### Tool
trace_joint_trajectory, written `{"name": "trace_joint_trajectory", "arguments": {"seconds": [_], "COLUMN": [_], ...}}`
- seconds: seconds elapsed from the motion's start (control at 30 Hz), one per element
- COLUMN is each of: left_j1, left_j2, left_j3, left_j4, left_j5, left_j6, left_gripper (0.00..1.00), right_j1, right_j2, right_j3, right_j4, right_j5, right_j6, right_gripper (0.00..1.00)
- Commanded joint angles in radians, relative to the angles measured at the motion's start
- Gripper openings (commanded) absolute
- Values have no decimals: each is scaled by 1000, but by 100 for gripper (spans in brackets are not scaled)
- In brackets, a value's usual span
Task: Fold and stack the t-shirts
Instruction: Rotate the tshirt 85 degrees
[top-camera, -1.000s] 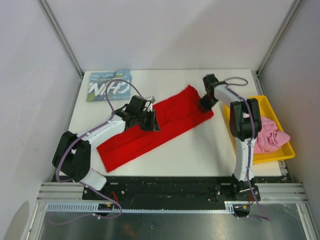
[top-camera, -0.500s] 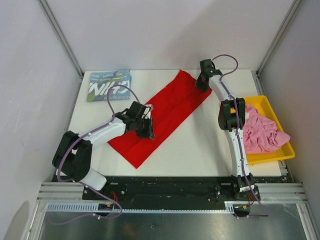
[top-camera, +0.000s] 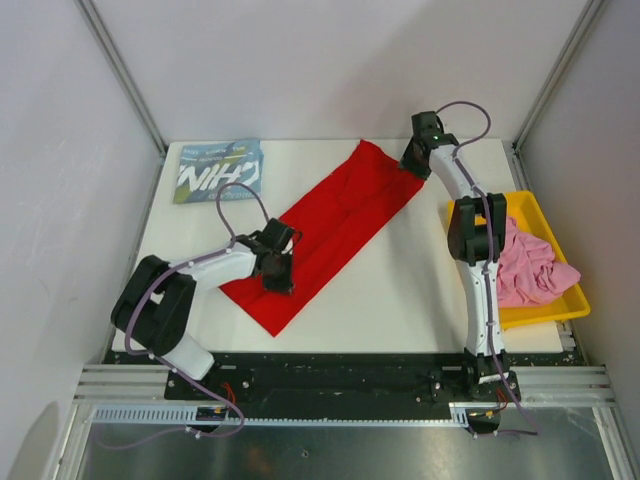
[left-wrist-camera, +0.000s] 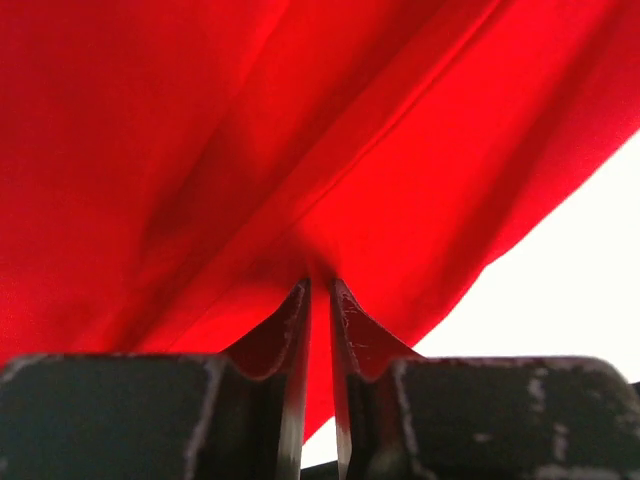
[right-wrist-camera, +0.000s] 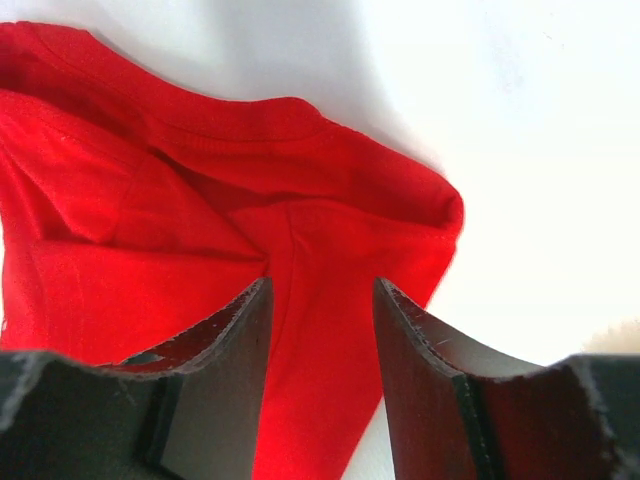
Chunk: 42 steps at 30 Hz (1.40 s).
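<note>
The red t-shirt (top-camera: 330, 225), folded into a long strip, lies diagonally across the white table from front left to back right. My left gripper (top-camera: 275, 272) is at its front-left end. In the left wrist view, that gripper (left-wrist-camera: 320, 285) is shut on a pinch of the red cloth (left-wrist-camera: 200, 150). My right gripper (top-camera: 415, 163) is at the shirt's back-right end. In the right wrist view, it (right-wrist-camera: 320, 290) is open over the collar end of the shirt (right-wrist-camera: 150, 200). The blue t-shirt (top-camera: 218, 172) with white letters lies folded at the back left. The pink t-shirt (top-camera: 530, 265) lies crumpled in the tray.
The yellow tray (top-camera: 550, 315) stands at the table's right edge, beside the right arm. Grey walls and metal frame posts close in the table on three sides. Bare white table (top-camera: 420, 290) shows in front of the red shirt.
Over the last second the right gripper moved toward the back and the red shirt came to lie in a steeper diagonal. Since then the left gripper has drawn a little toward the front left.
</note>
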Motion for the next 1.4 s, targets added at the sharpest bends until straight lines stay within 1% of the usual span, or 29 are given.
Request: {"name": "trace_joint_trajectory", "arguments": {"seconds": [0.0,0.1,0.23,0.33,0.43,0.5,0.67,0.73,0.93,1.07,1.17,1.27,1.37], "left_j1": [-29,-49,-78,-88,-97,-103,-128,-139,-186,-246,-289,-319,-345], "left_j2": [18,32,46,51,58,63,82,91,131,182,225,276,331], "left_j3": [-8,-9,-9,-6,0,2,17,29,76,135,184,252,331], "left_j4": [0,-4,-6,-8,-9,-9,-11,-14,-15,-16,-15,-14,-11], "left_j5": [-92,-103,-104,-100,-97,-92,-81,-65,-10,22,47,76,108], "left_j6": [-41,-47,-54,-54,-51,-49,-36,-32,-41,-67,-110,-158,-206], "left_gripper": [18,18,18,17,17,17,17,17,17,16,16,16,17], "right_j1": [-7,-10,-23,-34,-40,-43,-53,-59,-86,-111,-131,-144,-146], "right_j2": [-130,-175,-205,-198,-167,-137,-82,-69,-8,54,101,131,119], "right_j3": [-80,-191,-315,-359,-362,-348,-318,-307,-177,-56,22,97,135], "right_j4": [10,43,78,96,119,125,138,150,121,96,94,80,71], "right_j5": [-1,2,-2,-12,-21,-24,4,11,42,40,17,-20,-72], "right_j6": [11,23,43,51,53,59,92,101,109,105,102,104,110], "right_gripper": [46,39,35,34,34,31,18,15,2,0,2,6,11]}}
